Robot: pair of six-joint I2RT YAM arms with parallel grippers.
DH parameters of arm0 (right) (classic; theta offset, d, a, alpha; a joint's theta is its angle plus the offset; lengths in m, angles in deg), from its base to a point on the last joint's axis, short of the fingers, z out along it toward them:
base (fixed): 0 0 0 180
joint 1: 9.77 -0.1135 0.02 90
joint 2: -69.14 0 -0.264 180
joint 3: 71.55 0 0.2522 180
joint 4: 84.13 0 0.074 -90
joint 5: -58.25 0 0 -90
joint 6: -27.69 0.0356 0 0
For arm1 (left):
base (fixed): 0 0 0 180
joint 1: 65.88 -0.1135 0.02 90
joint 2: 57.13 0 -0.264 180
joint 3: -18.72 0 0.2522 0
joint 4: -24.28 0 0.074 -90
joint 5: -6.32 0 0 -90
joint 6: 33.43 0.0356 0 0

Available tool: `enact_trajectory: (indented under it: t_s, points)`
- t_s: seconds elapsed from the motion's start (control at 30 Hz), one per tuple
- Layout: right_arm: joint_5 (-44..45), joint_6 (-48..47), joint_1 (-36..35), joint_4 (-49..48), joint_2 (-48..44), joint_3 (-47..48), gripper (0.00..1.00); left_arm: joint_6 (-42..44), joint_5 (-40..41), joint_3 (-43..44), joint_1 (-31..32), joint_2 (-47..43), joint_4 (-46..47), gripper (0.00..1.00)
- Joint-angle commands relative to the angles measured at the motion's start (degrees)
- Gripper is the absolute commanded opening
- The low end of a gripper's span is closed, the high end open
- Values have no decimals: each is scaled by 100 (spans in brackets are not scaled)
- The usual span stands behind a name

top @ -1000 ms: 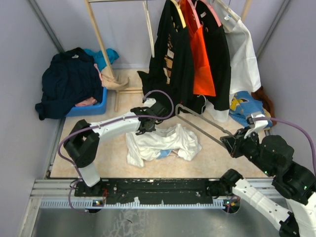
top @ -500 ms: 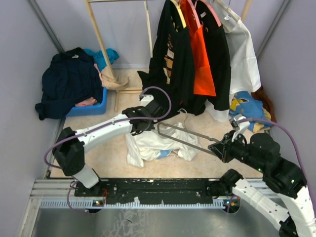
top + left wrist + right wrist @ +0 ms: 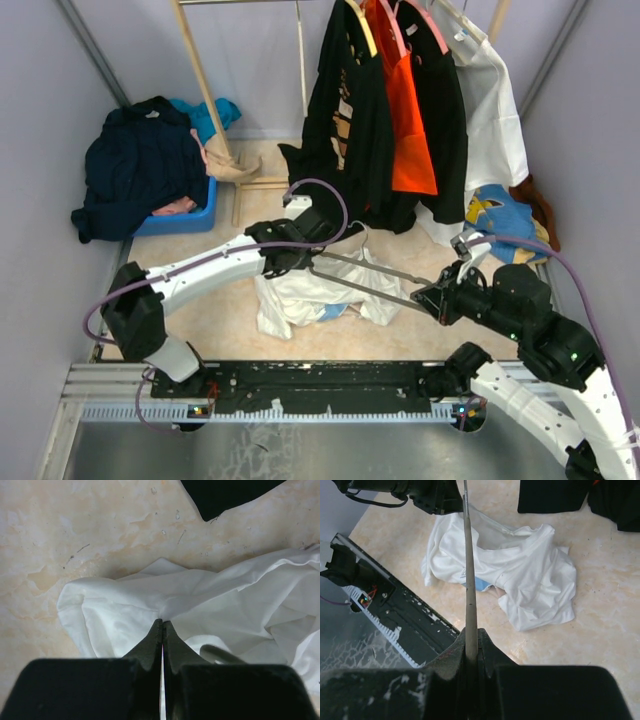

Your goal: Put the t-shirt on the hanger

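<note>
The t-shirt (image 3: 300,300) lies crumpled on the tabletop (image 3: 200,300), near the middle, and a little of its blue print shows at the near side. The left pincer (image 3: 300,262) is at the far left edge of the cloth. It is clenched, and in the left wrist view its tips pinch a fold of the white cloth. The right pincer (image 3: 428,297) is clenched on the hanger (image 3: 375,269), which reaches left over the t-shirt toward the left pincer. In the right wrist view the thin bar passes between the fingers (image 3: 490,652).

At the far left stands a blue bin (image 3: 190,218). A heap of dark navy clothing (image 3: 140,165) fills it and hangs over its left rim. A pink cloth (image 3: 178,207) lies inside, at its near edge.
</note>
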Motion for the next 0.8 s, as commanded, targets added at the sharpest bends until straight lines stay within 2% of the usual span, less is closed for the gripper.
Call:
enact_trajectory:
  t_s: [0.0, 0.43, 0.77]
  points:
    - [263, -48, 59, -637, -54, 7, 0, -64, 29, -20, 68, -266, -125, 0]
    - [189, 22, 58, -959, 155, -196, 0, 12, 140, 14, 91, -498, -199, 0]
    - [-203, -4, 59, -1019, 504, -286, 0, 17, 232, 22, 91, -552, -403, 0]
